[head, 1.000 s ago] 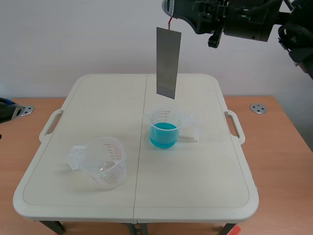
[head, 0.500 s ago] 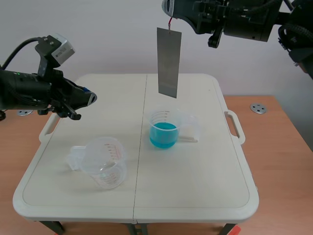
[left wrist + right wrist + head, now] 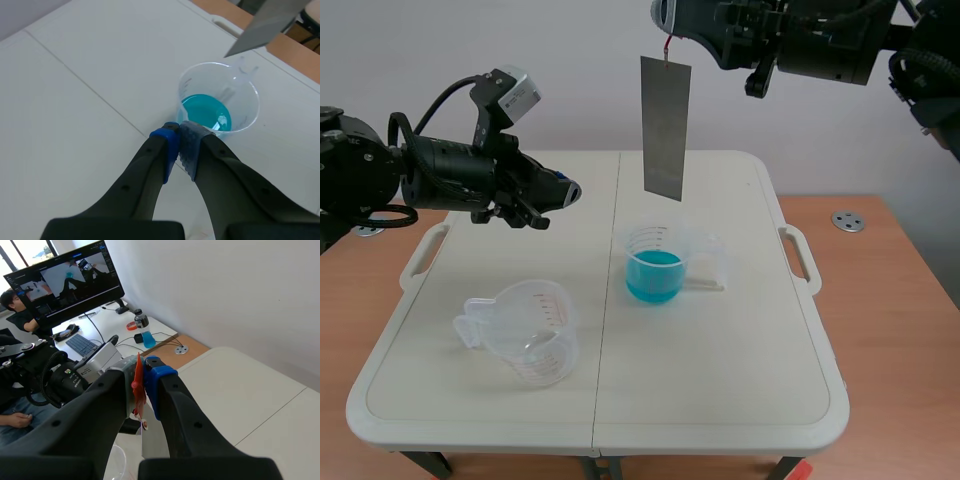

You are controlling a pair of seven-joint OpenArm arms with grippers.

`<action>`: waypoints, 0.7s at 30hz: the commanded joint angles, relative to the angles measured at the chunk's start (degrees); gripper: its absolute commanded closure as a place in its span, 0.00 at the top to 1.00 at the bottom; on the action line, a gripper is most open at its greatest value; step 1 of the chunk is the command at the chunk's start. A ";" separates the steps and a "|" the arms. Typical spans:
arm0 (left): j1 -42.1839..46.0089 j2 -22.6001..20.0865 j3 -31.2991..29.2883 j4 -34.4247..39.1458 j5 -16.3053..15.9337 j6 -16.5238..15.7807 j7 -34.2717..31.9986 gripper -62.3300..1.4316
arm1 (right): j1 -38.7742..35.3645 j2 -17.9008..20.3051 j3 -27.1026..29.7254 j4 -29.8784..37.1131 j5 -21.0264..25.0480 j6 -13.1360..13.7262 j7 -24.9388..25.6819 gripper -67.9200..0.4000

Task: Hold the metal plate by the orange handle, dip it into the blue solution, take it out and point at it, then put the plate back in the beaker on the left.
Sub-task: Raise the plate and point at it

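The grey metal plate (image 3: pixel 666 127) hangs upright high above the beaker of blue solution (image 3: pixel 657 263), its lower edge clear of the rim. My right gripper (image 3: pixel 667 32) is shut on the plate's orange handle (image 3: pixel 138 383) at the top. My left gripper (image 3: pixel 565 192) is raised over the table's left half, shut on nothing, its tips aimed toward the plate from the left. In the left wrist view the shut fingertips (image 3: pixel 179 145) sit just before the blue beaker (image 3: pixel 219 105), with the plate's lower corner (image 3: pixel 265 25) beyond it. An empty clear beaker (image 3: pixel 528 331) stands at the front left.
The white folding table (image 3: pixel 740 370) has side handles (image 3: pixel 800 258). A wooden desk surrounds it, with a round cable cover (image 3: pixel 847 221) at the right. The right wrist view shows a monitor (image 3: pixel 65 282) and a person at a desk behind.
My left arm has come in from the left and swung right toward the plate. The right arm and plate have stayed put.
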 commanded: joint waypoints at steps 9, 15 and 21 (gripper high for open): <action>-2.08 2.62 0.17 0.26 -0.48 -4.31 0.07 0.07 | 0.83 0.42 0.22 1.03 1.29 0.68 1.01 0.03; -2.08 4.87 0.17 0.26 1.57 -4.44 0.02 0.07 | 0.83 0.39 0.22 1.03 1.27 0.68 1.01 0.03; -2.08 5.42 0.17 0.26 2.14 -4.39 -0.02 0.07 | 0.83 0.39 0.22 1.03 1.29 0.68 1.01 0.03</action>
